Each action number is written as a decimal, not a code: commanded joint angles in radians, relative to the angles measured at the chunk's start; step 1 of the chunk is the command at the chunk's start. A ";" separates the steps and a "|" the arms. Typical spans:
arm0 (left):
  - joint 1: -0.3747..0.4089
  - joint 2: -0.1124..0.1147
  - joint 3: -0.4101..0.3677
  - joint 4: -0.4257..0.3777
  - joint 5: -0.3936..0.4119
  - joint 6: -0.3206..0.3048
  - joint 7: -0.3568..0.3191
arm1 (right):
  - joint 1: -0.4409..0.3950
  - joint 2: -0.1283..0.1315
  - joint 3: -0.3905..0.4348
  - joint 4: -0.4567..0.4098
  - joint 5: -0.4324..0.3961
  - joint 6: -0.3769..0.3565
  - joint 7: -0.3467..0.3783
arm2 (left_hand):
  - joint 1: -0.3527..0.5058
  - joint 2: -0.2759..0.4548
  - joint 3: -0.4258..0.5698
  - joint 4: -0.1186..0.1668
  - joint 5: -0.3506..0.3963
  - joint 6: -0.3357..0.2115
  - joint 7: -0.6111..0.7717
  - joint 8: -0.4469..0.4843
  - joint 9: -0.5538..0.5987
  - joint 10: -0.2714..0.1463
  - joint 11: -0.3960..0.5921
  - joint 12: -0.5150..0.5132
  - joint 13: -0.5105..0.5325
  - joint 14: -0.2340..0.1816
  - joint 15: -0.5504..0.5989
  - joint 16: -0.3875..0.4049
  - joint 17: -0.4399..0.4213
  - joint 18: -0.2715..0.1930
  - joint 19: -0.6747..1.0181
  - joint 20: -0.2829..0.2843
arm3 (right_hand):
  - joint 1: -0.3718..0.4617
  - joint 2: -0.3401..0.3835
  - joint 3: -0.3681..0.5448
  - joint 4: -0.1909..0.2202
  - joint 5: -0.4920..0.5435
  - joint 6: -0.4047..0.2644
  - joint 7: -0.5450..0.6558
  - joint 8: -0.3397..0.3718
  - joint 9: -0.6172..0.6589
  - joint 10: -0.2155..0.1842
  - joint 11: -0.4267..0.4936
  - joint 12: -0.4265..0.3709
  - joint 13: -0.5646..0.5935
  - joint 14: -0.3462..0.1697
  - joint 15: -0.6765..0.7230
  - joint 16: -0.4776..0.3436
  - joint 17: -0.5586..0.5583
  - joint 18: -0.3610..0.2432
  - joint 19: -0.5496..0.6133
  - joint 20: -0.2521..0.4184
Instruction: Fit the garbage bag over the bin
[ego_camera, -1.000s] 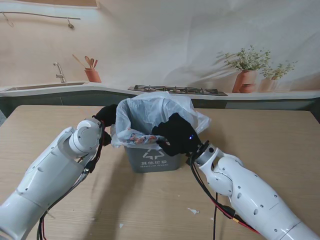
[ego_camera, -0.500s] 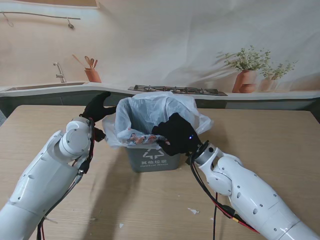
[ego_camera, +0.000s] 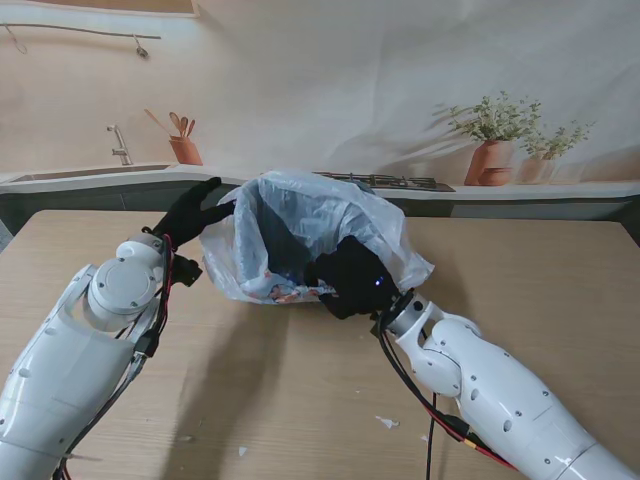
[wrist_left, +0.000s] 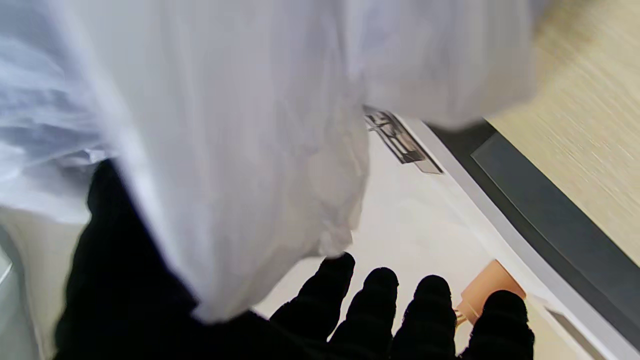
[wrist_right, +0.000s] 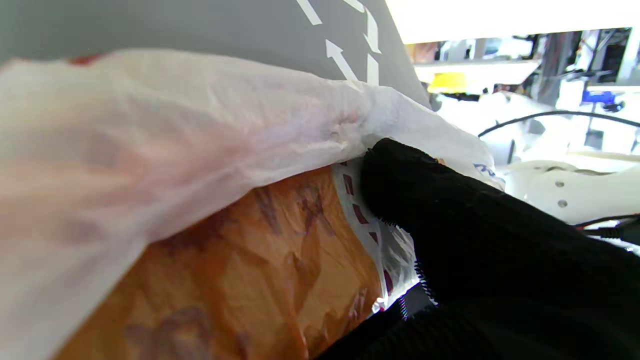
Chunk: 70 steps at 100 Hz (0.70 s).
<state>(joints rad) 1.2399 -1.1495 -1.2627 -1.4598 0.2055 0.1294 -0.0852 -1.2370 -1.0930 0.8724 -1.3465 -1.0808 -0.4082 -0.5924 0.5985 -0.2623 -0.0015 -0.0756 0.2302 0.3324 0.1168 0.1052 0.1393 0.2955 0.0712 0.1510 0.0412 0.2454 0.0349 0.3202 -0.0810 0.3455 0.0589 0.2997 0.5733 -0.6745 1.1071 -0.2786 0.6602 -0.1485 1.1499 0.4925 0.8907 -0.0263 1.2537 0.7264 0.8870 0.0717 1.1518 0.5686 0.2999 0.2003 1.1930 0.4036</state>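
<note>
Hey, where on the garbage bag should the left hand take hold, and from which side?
Take the garbage bag by the loose hem on the robot's left side, where it flares into a slack fold. The left hand sits just outside that fold with fingers spread, so come in from the left and pinch the hem. The right hand appears to hold the near hem.

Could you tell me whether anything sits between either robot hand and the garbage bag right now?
Nothing visible does. The right robot hand already grips the garbage bag at its near rim, and the left robot hand is against the bag's left side.
</note>
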 joint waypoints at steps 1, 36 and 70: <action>-0.014 -0.001 0.013 0.007 0.002 0.011 -0.007 | -0.004 -0.011 -0.005 -0.002 -0.001 0.008 0.002 | 0.052 -0.011 -0.016 0.011 0.014 -0.032 0.025 0.022 0.013 -0.042 0.032 0.005 -0.028 -0.012 0.020 0.047 -0.007 -0.014 0.003 0.034 | 0.057 0.015 0.048 -0.020 0.015 -0.043 0.035 0.016 0.004 0.015 0.001 0.016 0.018 0.008 0.027 0.003 -0.002 0.024 0.048 0.023; -0.057 -0.028 0.075 0.070 0.008 0.080 0.072 | -0.066 -0.017 0.047 -0.094 -0.011 0.036 -0.043 | -0.172 -0.106 0.598 -0.048 0.021 -0.049 0.072 0.050 0.028 -0.054 0.080 0.013 -0.023 -0.015 0.026 0.097 -0.002 -0.019 0.004 0.094 | 0.063 -0.008 0.073 -0.016 0.029 -0.014 0.037 0.033 0.020 0.033 0.002 0.030 0.033 0.017 0.046 0.008 0.001 0.030 0.067 0.033; -0.037 -0.058 0.045 0.033 -0.132 0.122 0.127 | -0.127 -0.027 0.067 -0.197 0.008 0.111 -0.018 | -0.057 0.237 0.005 0.016 0.063 -0.003 -0.011 0.006 0.016 -0.050 0.042 -0.010 -0.027 -0.009 -0.008 0.011 -0.006 -0.018 -0.028 0.022 | 0.058 -0.100 0.136 -0.025 0.090 0.009 0.028 0.009 0.092 0.061 -0.019 0.023 0.124 0.025 0.078 -0.003 0.085 0.059 0.093 0.041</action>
<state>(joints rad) 1.1934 -1.1908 -1.2067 -1.3989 0.0744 0.2481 0.0432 -1.3529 -1.1062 0.9418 -1.5238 -1.0760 -0.3101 -0.6281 0.5077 -0.1313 0.1370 -0.0815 0.2678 0.3160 0.1474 0.1349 0.1697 0.2810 0.1413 0.1611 0.0410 0.2503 0.0559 0.3748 -0.0816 0.3453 0.0598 0.3545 0.5843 -0.7615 1.1398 -0.2786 0.7172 -0.0918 1.1389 0.5002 0.9538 0.0146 1.2419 0.7438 0.9753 0.0809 1.1999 0.5686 0.3755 0.2279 1.2444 0.4180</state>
